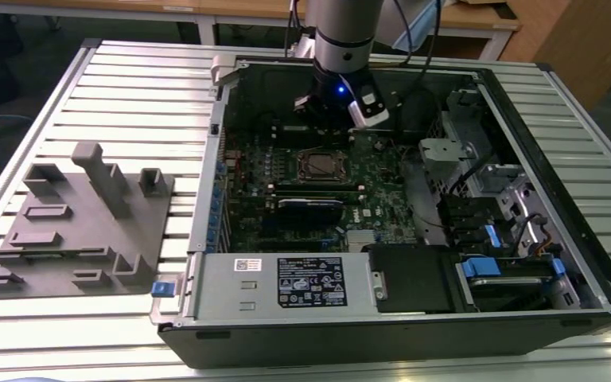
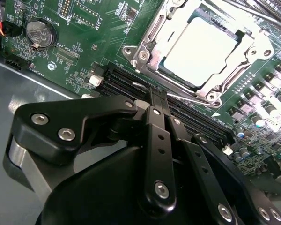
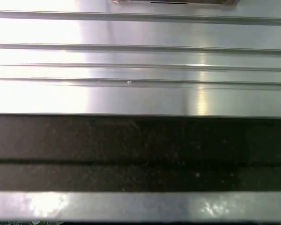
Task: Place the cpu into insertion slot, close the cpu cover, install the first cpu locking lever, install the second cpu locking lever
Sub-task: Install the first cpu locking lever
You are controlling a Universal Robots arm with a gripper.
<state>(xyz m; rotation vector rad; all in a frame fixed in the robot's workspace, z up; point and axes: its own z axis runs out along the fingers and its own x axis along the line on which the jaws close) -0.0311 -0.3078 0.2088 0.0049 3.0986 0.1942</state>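
Since the small square cpu (image 2: 199,49) with its pale silvery top lies in the square, metal-rimmed insertion slot (image 2: 141,55) on the green board, and the thin silvery cpu cover (image 2: 155,33) looks folded down around it, you are, as I judge it, at the lever work. Your black end effector (image 2: 158,96) has its two fingers drawn together with nothing visible between them. Its tip sits just beside the thin wire locking lever (image 2: 187,97) along the socket's edge; whether it touches the wire I cannot tell. Use the closed tip as a pusher: bear on the wire itself, press steadily, and steer it under its hook rather than dragging across the cover.

At the exterior view's left, a grey plastic fixture (image 1: 77,219) rests on the slatted aluminium worktop (image 1: 125,87), well apart from the work. Next comes the open black computer case (image 1: 391,334), with the arm reaching down inside it. The long black memory slots (image 2: 126,82) lie right by the fingers, so a slip would land there. At the view's right, the drive cage with blue tabs (image 1: 486,239) stands clear of your path.
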